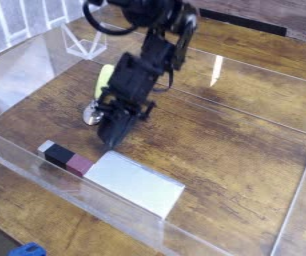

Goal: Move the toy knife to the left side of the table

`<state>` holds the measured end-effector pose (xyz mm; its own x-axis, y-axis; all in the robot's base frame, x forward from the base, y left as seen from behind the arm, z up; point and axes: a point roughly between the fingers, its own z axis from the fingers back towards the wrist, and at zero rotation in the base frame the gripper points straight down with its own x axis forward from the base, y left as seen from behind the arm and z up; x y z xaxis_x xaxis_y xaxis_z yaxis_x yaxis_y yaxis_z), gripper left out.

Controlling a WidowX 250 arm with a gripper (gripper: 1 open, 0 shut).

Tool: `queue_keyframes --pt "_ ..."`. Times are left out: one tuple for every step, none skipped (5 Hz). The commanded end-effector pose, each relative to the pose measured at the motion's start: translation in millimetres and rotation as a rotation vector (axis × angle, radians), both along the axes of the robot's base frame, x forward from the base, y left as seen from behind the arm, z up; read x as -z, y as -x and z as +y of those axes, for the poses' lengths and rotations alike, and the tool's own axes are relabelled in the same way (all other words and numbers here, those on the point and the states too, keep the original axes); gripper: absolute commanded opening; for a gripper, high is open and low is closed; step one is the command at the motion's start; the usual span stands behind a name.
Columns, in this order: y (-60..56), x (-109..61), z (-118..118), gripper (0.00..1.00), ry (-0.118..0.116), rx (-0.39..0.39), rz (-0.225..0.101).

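The toy knife (132, 182) lies flat on the table (236, 140) near the front wall. Its pale blade points right and its maroon-and-black handle (68, 158) with a white tip points left. My gripper (116, 139) hangs just above and behind the blade's left end, tilted downward. The fingers look closed together with nothing between them, and they stand apart from the knife.
A yellow-handled silver spoon (102, 80) lies behind the gripper, its bowl partly hidden by the arm. Low clear acrylic walls (22, 150) edge the tabletop. A blue object (29, 249) sits outside the front wall at the bottom left.
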<state>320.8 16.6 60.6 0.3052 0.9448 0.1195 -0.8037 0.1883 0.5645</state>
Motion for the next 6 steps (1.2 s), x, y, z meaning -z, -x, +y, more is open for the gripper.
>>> queue_keyframes --pt "-3.6 -48.1 11 0.0 0.002 -0.026 -0.169" --pt "2.0 -60.1 14 0.0 0.065 0.001 -0.247" --pt "7.7 -69.3 16 0.0 0.132 0.042 -0.309" --pt "14.3 -77.6 17 0.0 0.183 0.095 -0.312" --pt "20.6 -79.6 17 0.0 0.208 0.106 -0.303" --pt "26.4 -80.7 16 0.0 0.237 0.116 -0.295"
